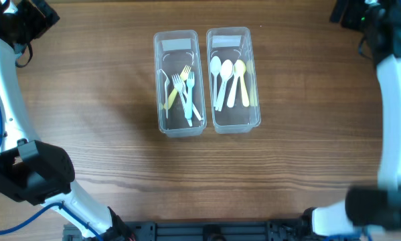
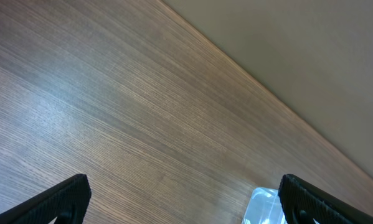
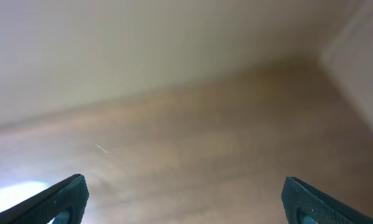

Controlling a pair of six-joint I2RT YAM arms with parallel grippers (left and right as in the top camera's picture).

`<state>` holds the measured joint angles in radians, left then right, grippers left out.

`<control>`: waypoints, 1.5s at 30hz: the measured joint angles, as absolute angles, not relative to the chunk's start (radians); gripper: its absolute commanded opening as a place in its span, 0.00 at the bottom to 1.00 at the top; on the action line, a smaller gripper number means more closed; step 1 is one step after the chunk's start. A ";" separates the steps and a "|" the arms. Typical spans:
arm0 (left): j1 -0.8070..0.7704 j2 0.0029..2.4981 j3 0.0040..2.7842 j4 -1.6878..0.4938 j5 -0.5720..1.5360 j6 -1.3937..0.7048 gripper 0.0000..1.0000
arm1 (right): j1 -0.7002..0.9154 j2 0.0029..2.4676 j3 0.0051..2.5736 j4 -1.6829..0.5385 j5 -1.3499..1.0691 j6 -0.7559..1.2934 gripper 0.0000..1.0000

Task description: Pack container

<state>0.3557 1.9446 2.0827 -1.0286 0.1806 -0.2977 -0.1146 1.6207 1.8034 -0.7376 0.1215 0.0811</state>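
Left container (image 1: 179,127): clear plastic, rectangular with rounded corners and no lid. It stands at the middle of the table (image 1: 86,100), long side running away from the robot.
Left container contents: forks (image 1: 185,90) in yellow, blue and a pale colour, lying crossed over one another.
Right container (image 1: 237,124): same clear type and same orientation. It stands just beside the left container on its right; whether the walls touch cannot be told.
Right container contents: spoons (image 1: 228,77), two white and two yellow, lying side by side with bowls toward the far end. A further yellow piece lies along the right wall.
Labels: a pale rectangular patch shows at the far end of each container. No writing or brand can be read.
Left gripper (image 2: 186,205): dark fingertips (image 2: 61,202) spread wide, with wood and a corner of a clear container between them. It holds nothing and is well apart from the forks.
Right gripper (image 3: 186,202): dark fingertips (image 3: 55,199) spread equally wide over blurred wood. It holds nothing.
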 measured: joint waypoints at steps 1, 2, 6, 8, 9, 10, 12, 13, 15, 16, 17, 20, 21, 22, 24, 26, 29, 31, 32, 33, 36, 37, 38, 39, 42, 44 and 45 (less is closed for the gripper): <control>0.356 1.945 2.083 -1.029 0.180 -0.298 1.00 | -0.104 1.570 1.803 -0.736 0.133 0.081 1.00; 0.356 1.945 2.083 -1.028 0.180 -0.298 1.00 | -0.095 1.502 1.803 -0.736 0.148 0.081 1.00; 0.356 1.945 2.083 -1.029 0.180 -0.298 1.00 | -0.100 1.278 1.816 -0.735 0.201 0.081 1.00; 0.356 1.945 2.083 -1.029 0.180 -0.298 1.00 | -0.101 1.192 1.820 -0.754 0.218 0.081 1.00; 0.356 1.945 2.083 -1.028 0.181 -0.298 1.00 | -0.101 1.150 1.821 -0.771 0.224 0.081 1.00; 0.356 1.945 2.083 -1.029 0.180 -0.298 1.00 | -0.101 1.121 1.821 -0.785 0.229 0.081 1.00; 0.356 1.945 2.083 -1.028 0.180 -0.298 1.00 | -0.101 1.065 1.819 -0.801 0.237 0.081 1.00; 0.356 1.945 2.083 -1.029 0.180 -0.298 1.00 | -0.101 1.037 1.811 -0.800 0.237 0.081 1.00; 0.356 1.945 2.083 -1.028 0.181 -0.298 1.00 | -0.101 0.978 1.777 -0.785 0.238 0.081 1.00; 0.356 1.945 2.083 -1.028 0.181 -0.298 1.00 | -0.101 0.940 1.742 -0.761 0.238 0.081 1.00; 0.356 1.945 2.083 -1.028 0.181 -0.298 1.00 | -0.101 0.909 1.710 -0.740 0.239 0.081 1.00; 0.356 1.945 2.083 -1.029 0.180 -0.298 1.00 | -0.101 0.794 1.570 -0.661 0.242 0.088 1.00; 0.356 1.945 2.083 -1.028 0.181 -0.298 1.00 | -0.101 0.755 1.510 -0.619 0.244 0.101 1.00; 0.356 1.945 2.083 -1.029 0.180 -0.298 1.00 | -0.101 0.722 1.449 -0.572 0.244 0.115 1.00; 0.356 1.945 2.083 -1.029 0.181 -0.298 1.00 | -0.101 0.648 1.303 -0.506 0.244 0.164 1.00; 0.356 1.945 2.083 -1.028 0.181 -0.298 1.00 | -0.101 0.588 1.153 -0.430 0.240 0.230 1.00; 0.356 1.945 2.083 -1.028 0.181 -0.298 1.00 | -0.101 0.516 0.927 -0.280 0.219 0.314 1.00; 0.356 1.945 2.083 -1.028 0.181 -0.298 1.00 | -0.101 0.475 0.786 -0.172 0.194 0.344 1.00; 0.356 1.945 2.083 -1.029 0.180 -0.298 1.00 | -0.101 0.455 0.721 -0.112 0.181 0.353 1.00; 0.356 1.945 2.083 -1.028 0.181 -0.298 1.00 | -0.101 0.423 0.627 -0.031 0.162 0.364 1.00; 0.356 1.945 2.083 -1.028 0.180 -0.298 1.00 | -0.101 0.353 0.454 0.095 0.126 0.374 1.00; 0.356 1.945 2.083 -1.028 0.180 -0.298 1.00 | -0.101 0.337 0.419 0.112 0.118 0.374 1.00; 0.356 1.945 2.083 -1.028 0.180 -0.298 1.00 | -0.101 0.313 0.378 0.132 0.110 0.374 1.00; 0.356 1.945 2.083 -1.028 0.180 -0.298 1.00 | -0.101 0.296 0.353 0.136 0.105 0.374 1.00; 0.356 1.945 2.083 -1.029 0.181 -0.298 1.00 | -0.101 0.232 0.279 0.144 0.089 0.373 1.00; 0.356 1.945 2.083 -1.028 0.180 -0.298 1.00 | -0.101 0.201 0.244 0.151 0.086 0.373 1.00; 0.356 1.945 2.083 -1.028 0.181 -0.298 1.00 | -0.101 0.183 0.225 0.151 0.081 0.373 1.00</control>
<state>0.3557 1.9446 2.0827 -1.0283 0.1806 -0.2977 -0.1009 0.1833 0.2249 0.1513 0.0811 0.3725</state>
